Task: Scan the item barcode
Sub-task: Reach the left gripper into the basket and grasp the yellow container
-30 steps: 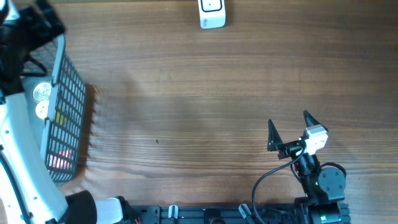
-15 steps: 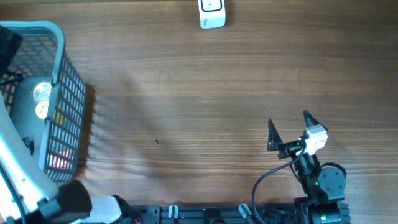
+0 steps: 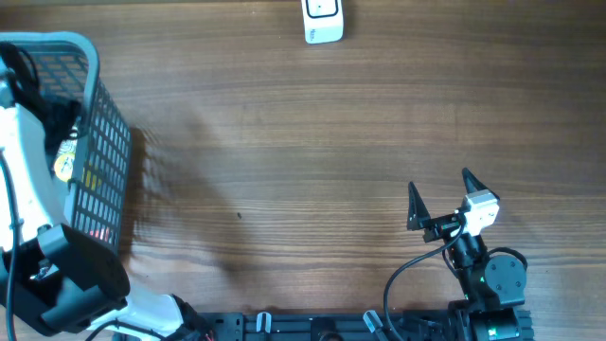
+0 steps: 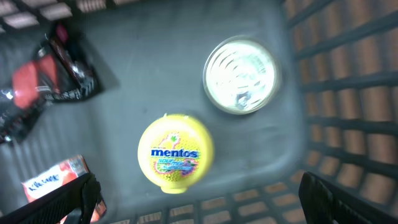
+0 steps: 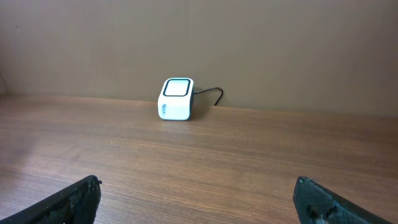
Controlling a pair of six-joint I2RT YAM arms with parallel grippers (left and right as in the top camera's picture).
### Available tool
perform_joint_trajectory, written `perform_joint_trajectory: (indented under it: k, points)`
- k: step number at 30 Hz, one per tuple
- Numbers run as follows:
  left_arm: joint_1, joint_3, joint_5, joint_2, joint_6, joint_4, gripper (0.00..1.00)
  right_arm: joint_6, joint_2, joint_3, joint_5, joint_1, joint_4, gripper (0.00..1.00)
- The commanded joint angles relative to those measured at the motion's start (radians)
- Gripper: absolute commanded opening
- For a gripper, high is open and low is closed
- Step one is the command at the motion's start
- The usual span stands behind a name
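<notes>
Overhead: we see left arm (image 3: pixel 24 161) down inside basket (image 3: pixel 104 142) at left edge of worktop (image 3: pixel 284 142); right fingers (image 3: pixel 414 206) spread wide, empty, low on right; scanner (image 3: pixel 323 21) at far edge

Left wrist: we find left fingers (image 4: pixel 68 199) wide apart, holding nothing, above yellow Mentos tub (image 4: pixel 176 154) on basket floor; silver can (image 4: pixel 240 74) just beside; red packets (image 4: pixel 37 93) at left

Right wrist: we face scanner, well apart from open right fingers

The yellow round tub (image 4: pixel 175 155) on the basket (image 4: pixel 155 74) floor carries the brand name "mentos" in blue letters across its lid. The smaller line beneath is too blurred to read. The red-and-white packet (image 4: pixel 53 182) near it bears illegible dark lettering. The white barcode scanner (image 5: pixel 176 99) shows a blue mark, too small to read.
</notes>
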Motion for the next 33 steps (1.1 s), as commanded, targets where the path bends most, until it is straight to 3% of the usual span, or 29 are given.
perform_joint_trajectory:
  k: [1, 24, 30, 33]
  points:
    - [0.007, -0.111, -0.021, 0.010, -0.035, 0.053, 1.00, -0.006, -0.001, -0.001, 0.016, 0.004, 0.006, 1.00]
    - [0.036, -0.383, -0.020, 0.010, -0.035, 0.368, 1.00, -0.007, -0.001, -0.001, 0.016, 0.004, 0.006, 1.00]
    - [0.036, -0.383, -0.020, 0.010, -0.035, 0.374, 0.71, -0.006, -0.001, -0.001, 0.016, 0.004, 0.006, 1.00]
    - [0.036, -0.383, -0.020, 0.010, -0.035, 0.376, 0.65, -0.006, -0.001, -0.001, 0.016, 0.004, 0.006, 1.00]
